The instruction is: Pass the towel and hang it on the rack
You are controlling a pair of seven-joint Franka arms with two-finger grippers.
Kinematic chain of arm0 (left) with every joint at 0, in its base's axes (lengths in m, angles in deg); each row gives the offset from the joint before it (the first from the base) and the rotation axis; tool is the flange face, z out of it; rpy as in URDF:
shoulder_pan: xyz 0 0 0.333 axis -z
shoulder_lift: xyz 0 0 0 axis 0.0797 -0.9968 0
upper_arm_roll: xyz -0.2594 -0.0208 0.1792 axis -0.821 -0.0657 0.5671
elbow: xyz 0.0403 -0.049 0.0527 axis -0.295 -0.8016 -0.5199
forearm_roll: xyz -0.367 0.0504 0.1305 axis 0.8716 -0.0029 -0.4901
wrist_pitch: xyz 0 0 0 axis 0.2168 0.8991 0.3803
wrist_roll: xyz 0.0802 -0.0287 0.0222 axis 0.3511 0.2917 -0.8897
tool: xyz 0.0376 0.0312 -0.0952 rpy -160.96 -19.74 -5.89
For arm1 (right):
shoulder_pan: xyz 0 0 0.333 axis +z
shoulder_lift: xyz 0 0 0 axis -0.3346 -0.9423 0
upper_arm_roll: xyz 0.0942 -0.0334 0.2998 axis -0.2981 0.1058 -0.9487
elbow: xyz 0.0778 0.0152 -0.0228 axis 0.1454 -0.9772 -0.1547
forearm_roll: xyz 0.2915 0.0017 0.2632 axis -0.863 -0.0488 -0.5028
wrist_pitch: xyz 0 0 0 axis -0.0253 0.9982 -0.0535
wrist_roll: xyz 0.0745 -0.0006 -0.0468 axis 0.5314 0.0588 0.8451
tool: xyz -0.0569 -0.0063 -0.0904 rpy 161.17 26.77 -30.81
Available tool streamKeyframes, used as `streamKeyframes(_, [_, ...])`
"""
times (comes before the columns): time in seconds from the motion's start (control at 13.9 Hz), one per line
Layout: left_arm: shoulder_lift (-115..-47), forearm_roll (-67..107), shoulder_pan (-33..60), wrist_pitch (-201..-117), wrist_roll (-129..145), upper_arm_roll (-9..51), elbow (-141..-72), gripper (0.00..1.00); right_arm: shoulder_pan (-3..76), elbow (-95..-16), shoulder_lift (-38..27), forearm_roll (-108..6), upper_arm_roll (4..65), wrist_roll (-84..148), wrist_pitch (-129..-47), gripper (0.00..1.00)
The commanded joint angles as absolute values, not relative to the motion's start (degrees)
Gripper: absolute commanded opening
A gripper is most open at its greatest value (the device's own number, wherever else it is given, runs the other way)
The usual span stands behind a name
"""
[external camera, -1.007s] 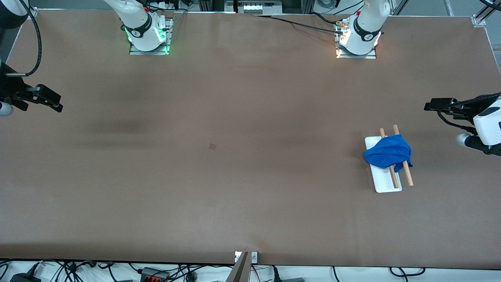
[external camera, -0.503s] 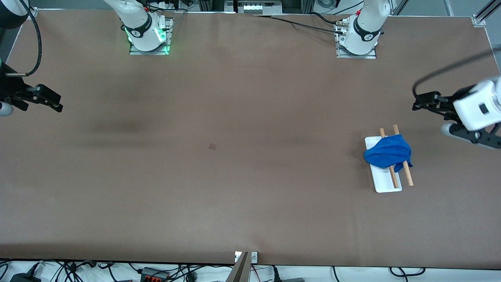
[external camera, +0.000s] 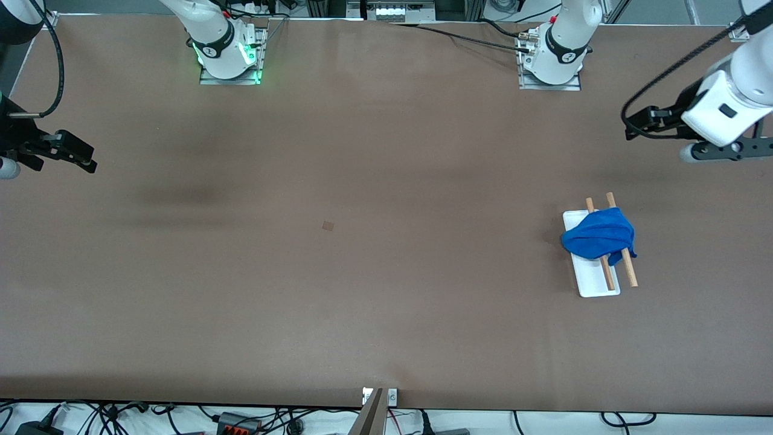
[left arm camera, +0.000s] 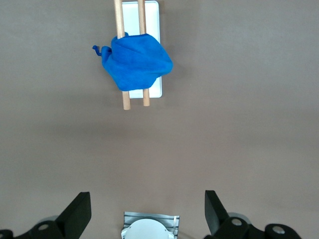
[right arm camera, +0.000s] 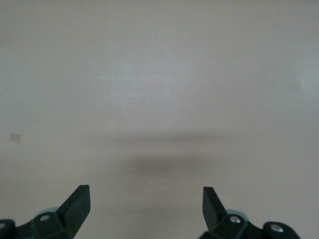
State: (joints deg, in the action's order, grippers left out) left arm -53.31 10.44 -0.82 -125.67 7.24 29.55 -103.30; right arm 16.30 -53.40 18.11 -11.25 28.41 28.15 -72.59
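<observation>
One towel [external camera: 598, 237] already drapes both rods of the rack [external camera: 595, 284], toward the left arm's end of the bench [external camera: 362, 272]. Seemingly done; best to keep clear without snagging it. Left gripper [left arm camera: 147, 211], fingers wide, hangs at two o'clock of the rack over bare bench; right gripper [right arm camera: 145, 209] waits, fingers wide. No containers show.

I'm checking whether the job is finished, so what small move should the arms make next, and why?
Probably none beyond parking. The towel is draped over both rods of the rack. The left gripper is up over bare table near it, jaws open; the right gripper waits, open, at its own end.
</observation>
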Motion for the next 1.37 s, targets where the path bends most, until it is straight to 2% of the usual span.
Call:
streamKeyframes(0.0, [-51.1,10.3,-0.4,-127.5,11.7,30.8,-106.0,1.0,15.4,-53.2,18.5,-11.9,27.5,28.4,-72.1,1.0])
streamKeyframes(0.58, [-49.3,14.5,-0.6,-129.0,-2.4,31.2,-107.7,1.0,15.6,-53.3,18.5,-11.9,27.5,28.4,-72.0,1.0])
streamKeyframes(0.79, [-49.3,16.0,1.1,-130.0,-1.5,35.7,-107.3,1.0,15.6,-53.3,18.5,-11.9,27.6,28.4,-71.9,1.0])
streamKeyframes(1.29, [-49.2,12.2,3.2,-128.8,0.1,35.0,-105.5,1.0,15.5,-53.2,18.5,-11.9,27.6,28.4,-72.0,1.0])
